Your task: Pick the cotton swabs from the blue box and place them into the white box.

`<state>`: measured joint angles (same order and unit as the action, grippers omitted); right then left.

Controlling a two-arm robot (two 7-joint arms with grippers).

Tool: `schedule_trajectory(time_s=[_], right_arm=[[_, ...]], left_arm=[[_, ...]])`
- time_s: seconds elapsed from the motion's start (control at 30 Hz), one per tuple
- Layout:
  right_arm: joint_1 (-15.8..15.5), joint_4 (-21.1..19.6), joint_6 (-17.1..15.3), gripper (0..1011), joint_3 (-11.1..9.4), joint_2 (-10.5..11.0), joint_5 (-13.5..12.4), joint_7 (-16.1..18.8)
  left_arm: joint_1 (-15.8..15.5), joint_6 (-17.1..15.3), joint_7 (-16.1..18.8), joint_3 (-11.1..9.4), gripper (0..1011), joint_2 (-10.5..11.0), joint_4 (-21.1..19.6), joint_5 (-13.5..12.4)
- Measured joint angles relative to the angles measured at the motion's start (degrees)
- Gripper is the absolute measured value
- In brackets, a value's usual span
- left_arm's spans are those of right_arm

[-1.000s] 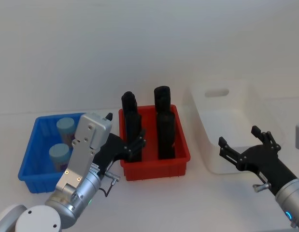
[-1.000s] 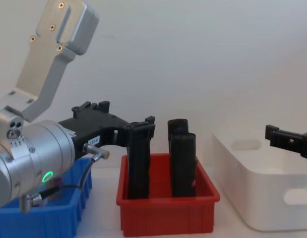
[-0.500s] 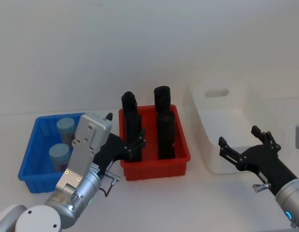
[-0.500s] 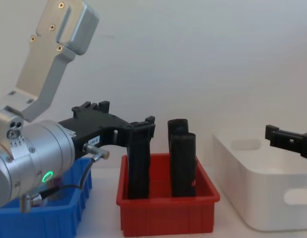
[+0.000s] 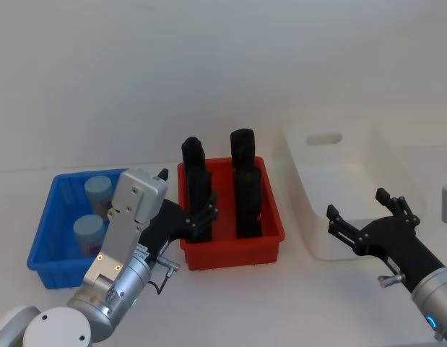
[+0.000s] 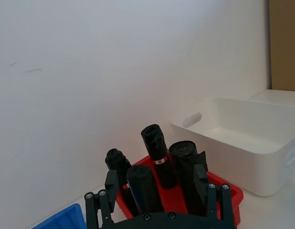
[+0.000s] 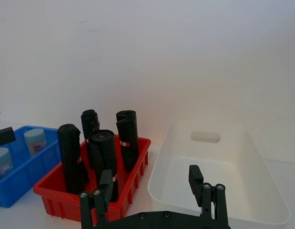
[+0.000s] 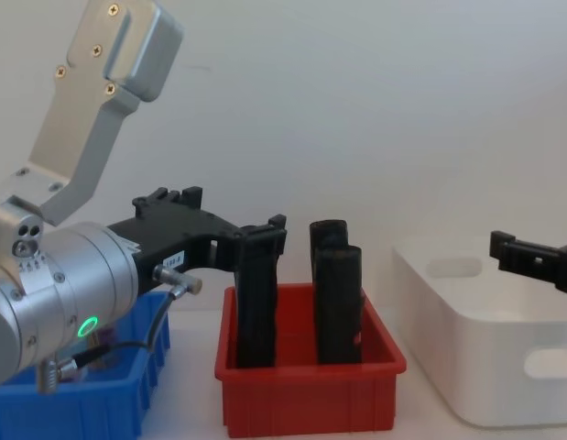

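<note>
Simply white table, white wall; blue box

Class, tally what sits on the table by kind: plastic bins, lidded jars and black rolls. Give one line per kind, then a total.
Bins: 3 (bright blue ribbed plastic bin, red plastic bin, large white plastic tub)
Jars: 2 (small cotton swab jars with pale blue lids)
Rolls: 4 (tall black upright rolls)
Total: 9

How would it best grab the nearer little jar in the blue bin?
By its round top, coming from straight above. The nearer jar stands upright with its lid facing up, and the walls of the blue bin and the second jar behind it crowd any sideways approach. The left end effector, open beside that bin, looks best placed.
</note>
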<state>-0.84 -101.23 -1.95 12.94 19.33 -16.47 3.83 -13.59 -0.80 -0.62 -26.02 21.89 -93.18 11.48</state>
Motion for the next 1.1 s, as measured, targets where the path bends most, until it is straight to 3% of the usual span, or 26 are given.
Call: schedule_trajectory(time_s=[1.1], right_arm=[[0.0,0.0,0.0,1002,0.0,0.0,0.0,0.0]], left_arm=[[-0.3,-0.5,0.4,0.4,1004,-0.2,0.2,0.6]])
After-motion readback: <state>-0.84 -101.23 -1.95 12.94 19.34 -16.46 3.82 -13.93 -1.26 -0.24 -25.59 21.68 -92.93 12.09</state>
